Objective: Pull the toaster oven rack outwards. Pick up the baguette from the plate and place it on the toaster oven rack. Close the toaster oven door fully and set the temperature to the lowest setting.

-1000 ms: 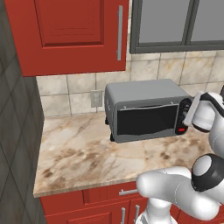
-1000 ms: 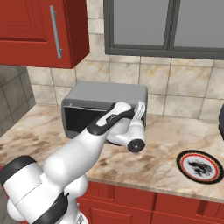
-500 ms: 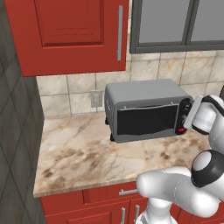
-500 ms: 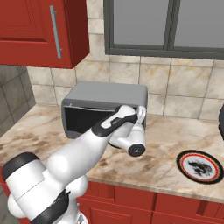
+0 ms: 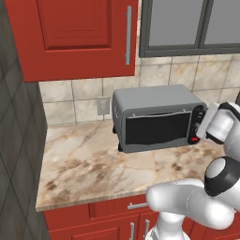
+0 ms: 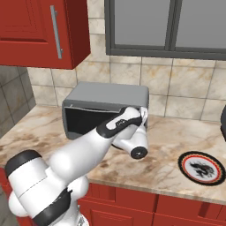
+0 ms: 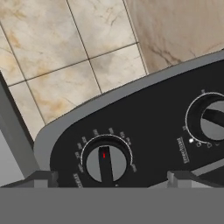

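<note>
The grey toaster oven (image 5: 154, 101) stands on the counter against the tiled wall, and its dark glass door (image 5: 157, 129) is shut. The rack and the baguette are hidden. My gripper (image 5: 200, 123) sits right at the black control strip (image 5: 198, 126) on the oven's right end, also seen from the other side (image 6: 142, 115). In the hand view my gripper (image 7: 113, 178) is open, its fingertips (image 7: 43, 178) straddling a round knob with a red mark (image 7: 105, 162) without touching it. A second knob (image 7: 214, 122) lies to the right.
A round plate (image 6: 183, 164) with a red rim and black pattern lies bare on the marble counter (image 5: 89, 164) right of the oven. Red cabinets (image 5: 79, 33) and a grey glass-front cabinet (image 6: 176, 24) hang overhead. A wall outlet (image 5: 103, 104) is left of the oven.
The hand has eased slightly lower by the control strip. The jaws have stayed open and the oven door has stayed shut.
</note>
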Tool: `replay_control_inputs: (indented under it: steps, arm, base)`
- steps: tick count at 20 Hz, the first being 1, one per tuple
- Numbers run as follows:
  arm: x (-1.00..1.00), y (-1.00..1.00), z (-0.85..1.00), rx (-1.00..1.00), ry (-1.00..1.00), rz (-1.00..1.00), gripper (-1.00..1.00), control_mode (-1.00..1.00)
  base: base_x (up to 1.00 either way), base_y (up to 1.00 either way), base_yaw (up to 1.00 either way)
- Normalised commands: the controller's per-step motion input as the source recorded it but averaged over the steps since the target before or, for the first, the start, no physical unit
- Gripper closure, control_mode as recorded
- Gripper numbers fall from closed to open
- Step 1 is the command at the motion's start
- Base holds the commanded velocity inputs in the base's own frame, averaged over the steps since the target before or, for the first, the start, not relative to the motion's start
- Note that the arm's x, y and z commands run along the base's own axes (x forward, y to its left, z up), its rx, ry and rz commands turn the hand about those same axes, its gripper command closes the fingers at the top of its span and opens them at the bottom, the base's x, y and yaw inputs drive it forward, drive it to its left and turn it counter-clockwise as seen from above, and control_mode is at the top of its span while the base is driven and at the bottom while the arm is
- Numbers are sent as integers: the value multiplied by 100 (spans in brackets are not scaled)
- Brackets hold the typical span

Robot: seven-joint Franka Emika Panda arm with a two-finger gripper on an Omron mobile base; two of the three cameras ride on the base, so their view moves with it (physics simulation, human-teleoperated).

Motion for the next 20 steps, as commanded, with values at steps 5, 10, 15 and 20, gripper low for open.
replay_control_inputs:
  steps: [5,10,15,20]
  arm:
    - [17,0,0,0,0,0,-100,-100]
    - [9,-8,0,0,0,0,-100,-100]
    - [0,-7,0,0,-1,0,-100,-100]
    - [0,-1,0,0,0,0,-100,-100]
  base:
    - [0,0,0]
    - [0,0,0]
    - [0,0,0]
    - [0,0,0]
